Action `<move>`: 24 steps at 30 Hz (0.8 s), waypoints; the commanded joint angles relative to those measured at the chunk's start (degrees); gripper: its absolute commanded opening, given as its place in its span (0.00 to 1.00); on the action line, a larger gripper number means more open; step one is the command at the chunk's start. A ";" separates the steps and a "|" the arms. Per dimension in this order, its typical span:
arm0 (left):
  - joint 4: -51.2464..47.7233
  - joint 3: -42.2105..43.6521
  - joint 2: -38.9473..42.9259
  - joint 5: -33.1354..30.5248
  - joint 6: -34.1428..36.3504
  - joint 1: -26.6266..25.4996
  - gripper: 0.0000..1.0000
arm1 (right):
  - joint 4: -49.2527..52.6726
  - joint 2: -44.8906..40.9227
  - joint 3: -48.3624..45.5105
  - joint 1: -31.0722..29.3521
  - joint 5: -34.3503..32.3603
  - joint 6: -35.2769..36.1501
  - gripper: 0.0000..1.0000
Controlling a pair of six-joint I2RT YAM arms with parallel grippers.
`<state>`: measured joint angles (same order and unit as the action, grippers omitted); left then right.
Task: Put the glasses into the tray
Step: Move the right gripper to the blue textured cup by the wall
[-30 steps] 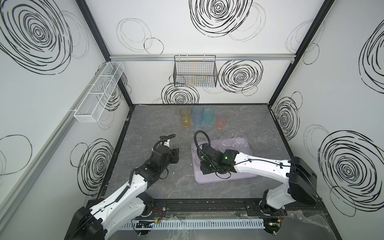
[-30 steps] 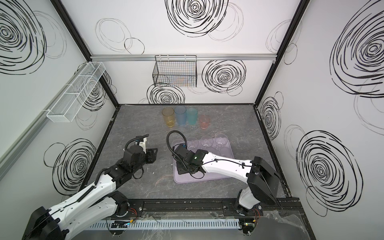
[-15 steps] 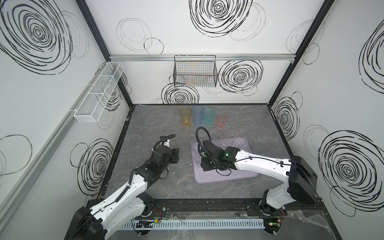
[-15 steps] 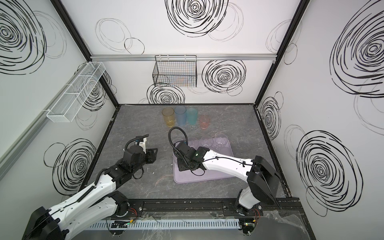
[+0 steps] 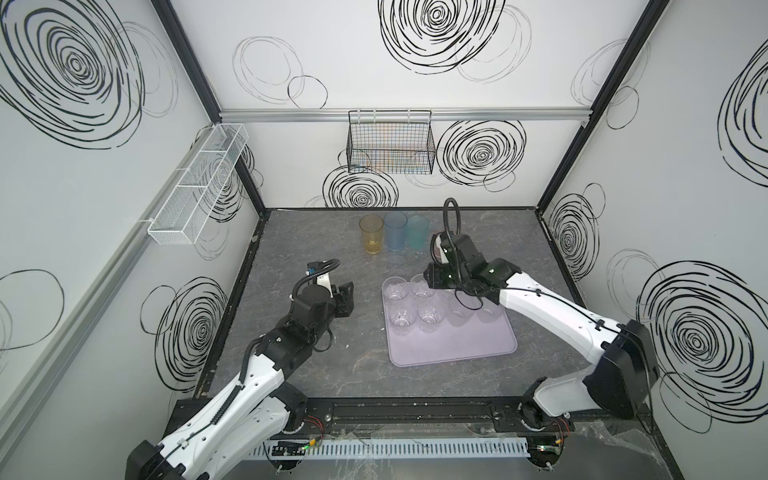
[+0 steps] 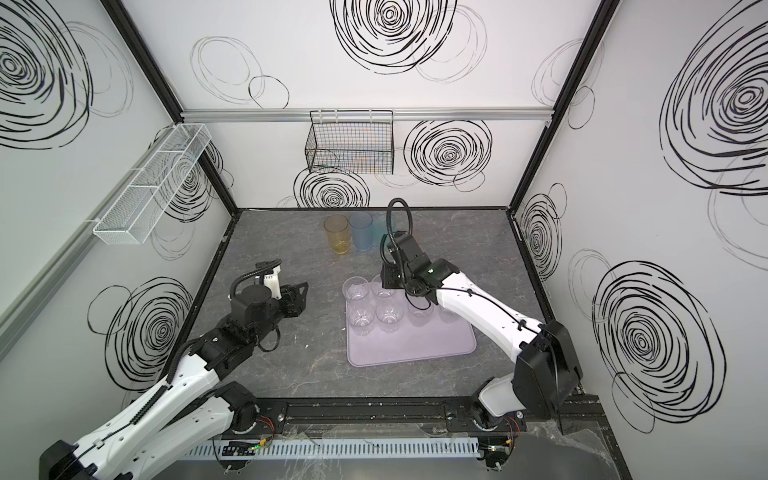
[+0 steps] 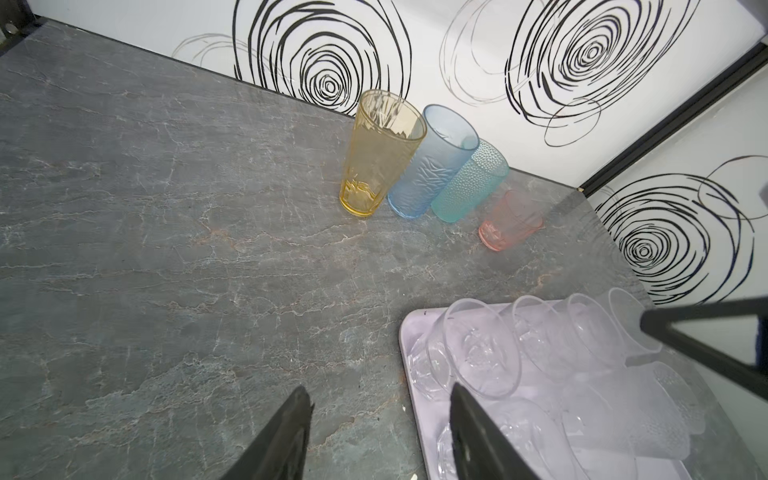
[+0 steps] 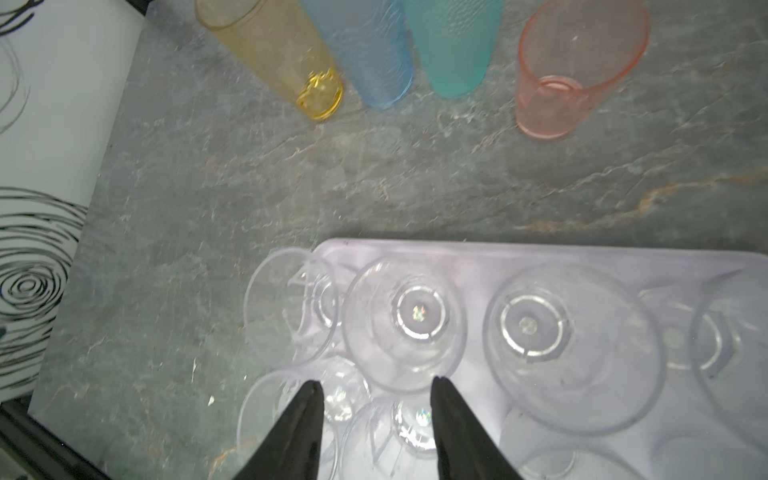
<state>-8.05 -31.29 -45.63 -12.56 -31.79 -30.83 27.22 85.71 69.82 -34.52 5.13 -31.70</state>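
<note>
The lilac tray [image 5: 457,349] [image 6: 411,345] [image 8: 498,253] lies right of centre and holds several clear glasses [image 5: 403,318] [image 8: 405,324] upright in two rows. Along the back stand the amber glass [image 5: 371,235] [image 7: 380,153], blue glass [image 5: 395,231] [image 7: 432,162], teal glass [image 5: 417,232] [image 7: 469,183] and short pink glass [image 7: 511,220] [image 8: 573,70]. My right gripper [image 5: 428,278] [image 6: 384,282] [image 8: 376,382] hangs open and empty over the tray's far left glasses. My left gripper [image 5: 347,297] [image 6: 301,295] [image 7: 380,392] is open and empty over the table, just left of the tray.
A black wire basket [image 5: 390,145] hangs on the back wall and a white mesh basket [image 5: 199,183] on the left wall. White walls close in the grey tabletop [image 5: 316,232] on three sides. A black rail [image 5: 374,411] runs along the front edge.
My right gripper has moved from the tray's near left part back toward its far edge and risen, jaws a little wider. The left arm has moved slightly back and to the left, its jaws slightly wider.
</note>
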 commanded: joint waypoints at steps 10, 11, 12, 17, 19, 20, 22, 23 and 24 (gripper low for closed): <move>9.69 1.31 -10.28 -2.85 -1.10 -6.88 0.59 | -3.07 25.62 28.50 4.34 -5.31 4.71 0.47; 9.67 1.32 -10.57 -2.76 -0.95 -6.93 0.59 | -2.73 27.95 31.45 4.37 -5.45 4.85 0.47; 9.68 1.38 -10.64 -2.71 -0.74 -6.88 0.59 | -2.70 29.99 33.86 4.37 -5.50 5.02 0.48; 9.77 2.77 -9.76 -3.44 -0.29 -6.28 0.59 | -0.86 40.09 46.10 4.77 -6.53 5.62 0.49; 9.72 3.44 -9.49 -3.54 -0.51 -6.00 0.59 | -0.51 43.12 50.17 4.68 -7.69 5.98 0.49; 9.72 3.75 -9.32 -3.65 -0.62 -5.91 0.59 | -0.43 44.58 51.85 4.68 -8.38 6.25 0.49; 9.84 4.21 -9.28 -3.69 -1.11 -5.82 0.59 | 0.30 47.19 55.22 4.89 -8.52 6.31 0.48; 10.00 4.46 -9.15 -3.62 -1.25 -5.82 0.59 | 0.48 48.43 56.67 4.91 -8.42 6.42 0.47; 10.14 4.67 -9.19 -3.62 -1.46 -5.82 0.59 | 0.36 49.19 57.45 4.90 -8.42 6.77 0.47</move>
<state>-1.04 -27.51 -55.64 -15.07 -32.45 -36.99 25.89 133.80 123.57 -29.91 -1.50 -26.04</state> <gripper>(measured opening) 0.594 0.471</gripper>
